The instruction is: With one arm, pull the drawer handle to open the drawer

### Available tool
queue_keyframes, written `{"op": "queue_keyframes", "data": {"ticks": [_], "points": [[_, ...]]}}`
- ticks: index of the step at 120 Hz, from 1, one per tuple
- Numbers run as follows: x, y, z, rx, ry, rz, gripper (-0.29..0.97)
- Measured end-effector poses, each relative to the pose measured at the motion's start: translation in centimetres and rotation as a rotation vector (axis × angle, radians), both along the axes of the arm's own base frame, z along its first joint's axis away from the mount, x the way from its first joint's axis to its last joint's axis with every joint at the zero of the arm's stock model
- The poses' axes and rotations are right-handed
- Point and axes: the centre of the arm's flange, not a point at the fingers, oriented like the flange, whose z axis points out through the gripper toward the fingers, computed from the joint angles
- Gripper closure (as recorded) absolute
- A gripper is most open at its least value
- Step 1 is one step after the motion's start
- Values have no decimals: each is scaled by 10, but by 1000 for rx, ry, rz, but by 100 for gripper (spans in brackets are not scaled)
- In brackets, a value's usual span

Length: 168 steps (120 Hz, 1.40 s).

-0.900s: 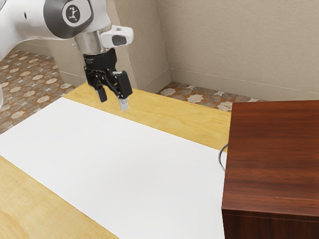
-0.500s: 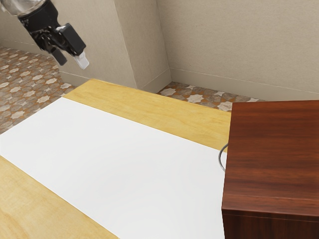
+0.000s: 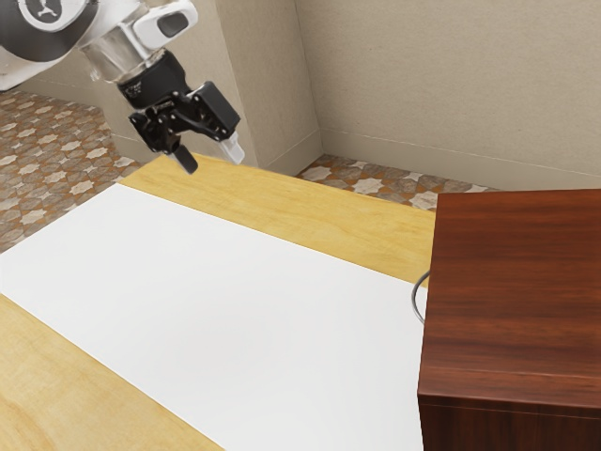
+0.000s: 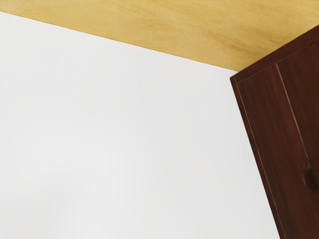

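Where the arm is coming in: one white arm (image 3: pixel 52 28) is reaching from the exterior view's upper left, carrying one black pincer (image 3: pixel 211 156). Its two fingers are standing spread and holding nothing, and it is hanging in the air above the surface's far left corner.
Surface: one pale yellow, wood-grained top (image 3: pixel 310 211) is lying flat and smooth.
Sheet: one plain white rectangular sheet (image 3: pixel 235 310) is covering most of the surface, stretching from below the pincer to the cabinet.
Cabinet: one dark reddish, glossy wooden box (image 3: pixel 512 301) with square edges is sitting at the exterior view's right, its base touching the sheet.
Drawer handle: one thin grey curved loop (image 3: pixel 417 296) is sticking out of the cabinet side that is facing the pincer, well apart from the pincer.
Backdrop: beige walls (image 3: pixel 451 75) and a patterned tile floor (image 3: pixel 56 150) are showing behind.
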Motion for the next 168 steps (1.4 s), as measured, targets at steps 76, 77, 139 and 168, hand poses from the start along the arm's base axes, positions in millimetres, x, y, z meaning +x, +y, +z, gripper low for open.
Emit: {"op": "queue_keyframes", "data": {"ticks": [76, 77, 139, 168], "points": [[-5, 32, -66, -234, 35, 393, 8], [-5, 31, -68, -236, 34, 395, 8], [17, -87, -103, -327, -7, 306, 22], [16, -152, -124, -346, -12, 234, 26]]}}
